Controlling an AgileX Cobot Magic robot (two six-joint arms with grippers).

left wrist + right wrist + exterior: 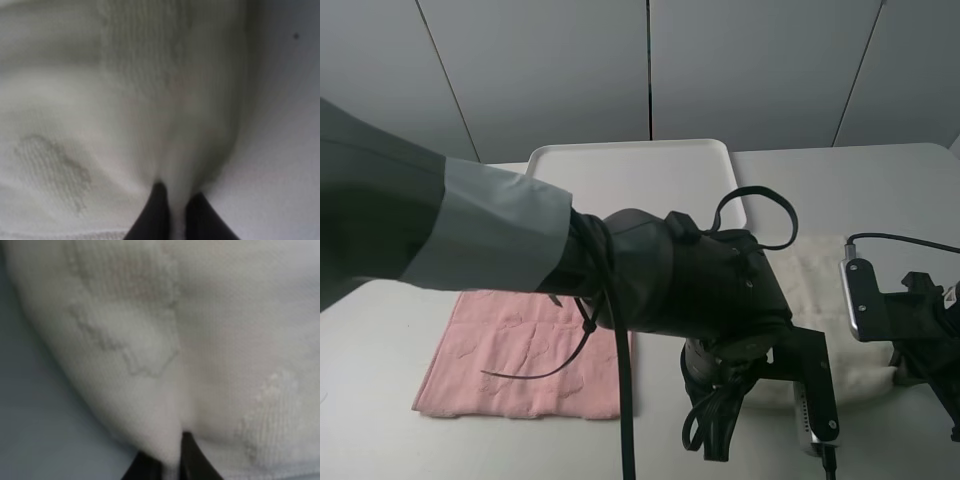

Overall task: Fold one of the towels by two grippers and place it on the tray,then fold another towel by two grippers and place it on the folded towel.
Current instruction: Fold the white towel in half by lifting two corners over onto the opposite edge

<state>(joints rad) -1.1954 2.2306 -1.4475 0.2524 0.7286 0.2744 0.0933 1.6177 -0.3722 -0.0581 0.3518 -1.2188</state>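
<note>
Grey-sleeved left arm [470,230], looped black cables [623,400], seemingly black left pincer [177,214]

table [370,400]: pale grey | wall panels [540,70]: grey, seamed, behind table

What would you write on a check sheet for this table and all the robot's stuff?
Surface: pale grey table, flat.
Job's things: cream towel at the right; pink towel flat at the left; white tray behind them, no towel on the part that shows.
Clutter: nothing seen.
Tools: left tool shut on the cream towel; right tool shut on it too.
Cables: black cable hangs past the pink towel's edge.
Surroundings: grey wall panels.
</note>
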